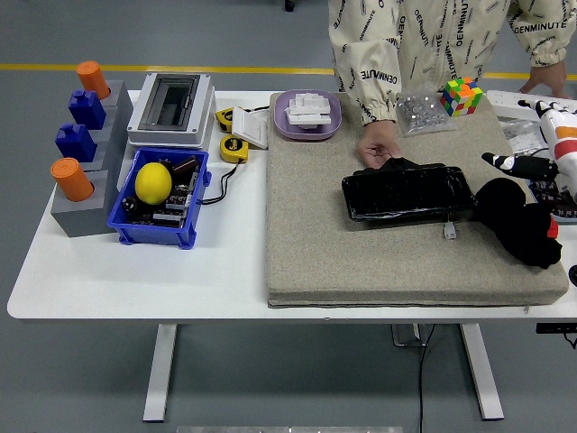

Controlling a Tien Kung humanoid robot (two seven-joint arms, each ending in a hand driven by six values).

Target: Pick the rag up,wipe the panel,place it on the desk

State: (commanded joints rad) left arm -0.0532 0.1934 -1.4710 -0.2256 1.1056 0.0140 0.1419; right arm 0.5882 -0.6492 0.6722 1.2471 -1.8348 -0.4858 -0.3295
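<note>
Right hand (534, 168) enters at the right edge, forearm white with an orange band, one black finger (501, 161) pointing left. Other fingers hard to make out; open or closed not clear. Left arm out of view. Person's hand (379, 144) rests palm down, fingers loosely curled, well left of the robot's fingers.

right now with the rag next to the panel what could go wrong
The person's hand rests at the far edge of the black panel, so a wiping stroke could brush it. A small white connector trails from the panel's near edge; the black rag might snag it and drag the panel across the mat. The right hand is at the frame's edge, not holding the rag.
</note>
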